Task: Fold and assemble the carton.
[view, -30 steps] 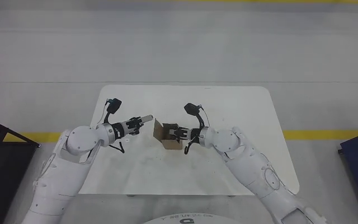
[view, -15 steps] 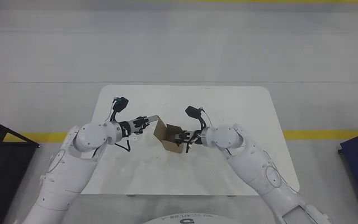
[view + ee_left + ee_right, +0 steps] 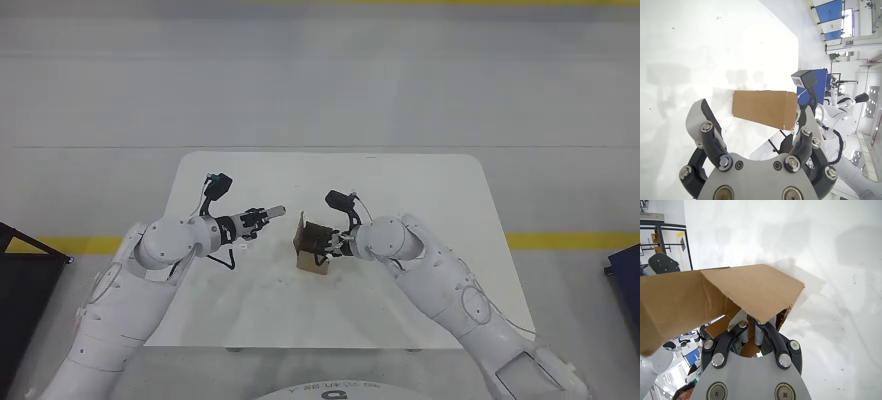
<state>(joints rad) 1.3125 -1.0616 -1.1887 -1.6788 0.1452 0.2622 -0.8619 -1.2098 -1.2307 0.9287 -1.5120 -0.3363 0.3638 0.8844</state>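
Over the table (image 3: 420, 200), the right gripper (image 3: 752, 323) is shut on nothing inside the half-open carton (flaps loose); the left gripper (image 3: 271, 212) hangs wide and empty just beside. A hard push there could shift or tip the carton.

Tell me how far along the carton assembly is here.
Done: the carton has walls raised into a partial box. In hand: the right gripper is shut on nothing, inside the carton; the left gripper is open, apart from it. Left: a flap sticks out unfolded.
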